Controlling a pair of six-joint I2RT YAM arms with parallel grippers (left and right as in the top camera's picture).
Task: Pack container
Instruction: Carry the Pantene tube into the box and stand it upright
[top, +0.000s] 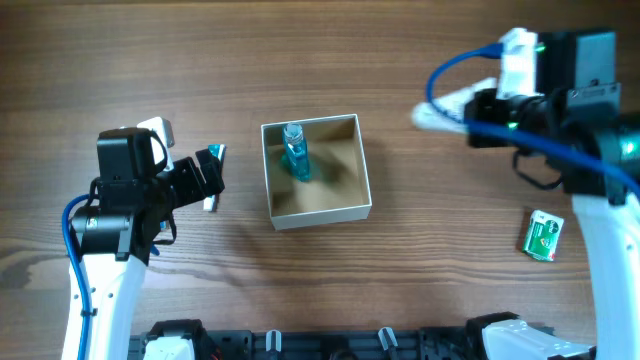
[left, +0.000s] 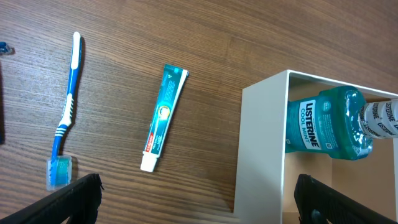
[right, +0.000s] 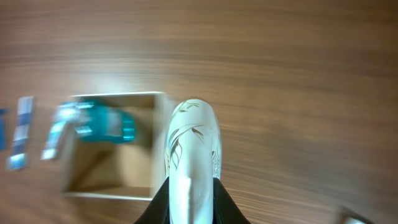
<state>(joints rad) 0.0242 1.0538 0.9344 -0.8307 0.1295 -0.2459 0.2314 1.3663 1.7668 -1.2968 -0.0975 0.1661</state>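
Your right gripper (right: 191, 210) is clamped on the base of a white plastic tube with a leaf print (right: 193, 143), which sticks straight out beyond the fingers.

The small square lidless cardboard box, white outside and tan inside (top: 320, 212), sits mid-table. It lies to this gripper's left, a little nearer the robot and apart from the tube's tip. The tube's long axis points roughly at the box, so its free end would arrive first.

A blue-green clear plastic mouthwash bottle (top: 296, 152) occupies the box's far left corner, leaving the right half bare. I judge that half to be your target.

Your left gripper (top: 213, 178) hangs spread wide and empty near the box's left wall, at least as close as the right one.
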